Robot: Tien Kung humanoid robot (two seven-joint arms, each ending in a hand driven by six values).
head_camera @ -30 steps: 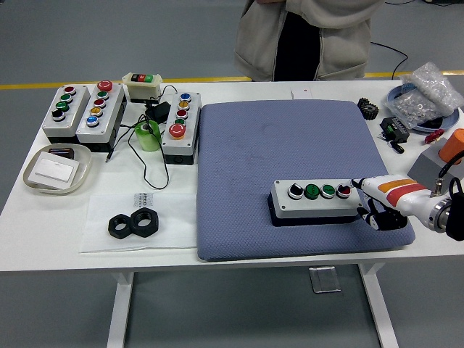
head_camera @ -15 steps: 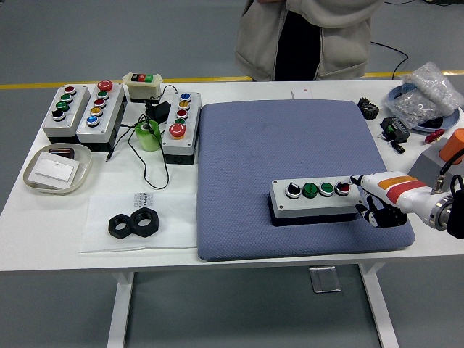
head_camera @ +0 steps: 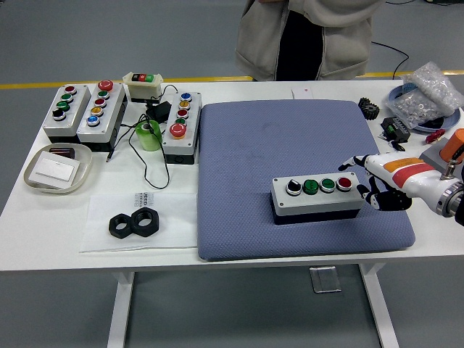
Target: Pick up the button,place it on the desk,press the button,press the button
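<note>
Your target, the 4-button control box (head_camera: 317,196), sits flat on the blue-grey mat (head_camera: 254,145), lower right of centre in the frame. It has a grey lid over a black base, and from left to right its buttons are black-white, green, green, red. Your right hand (head_camera: 377,185) is at the right edge, just beside the box's right end and not holding anything. 1 white finger points left and slightly down near the red button (head_camera: 344,183), apart from it; the dark fingers below are loosely curled. The left hand is not in view.

Handling judgement: the box looks rigid, hard plastic, moderately heavy, smooth-sided, not fragile. Grip it across the short sides or by the black base, never by the button caps. On the soft mat it may slide or rock if you press off-centre, so push straight down on the cap.

Other button boxes (head_camera: 98,109) cluster upper left. A person (head_camera: 308,36) stands at the top.
</note>
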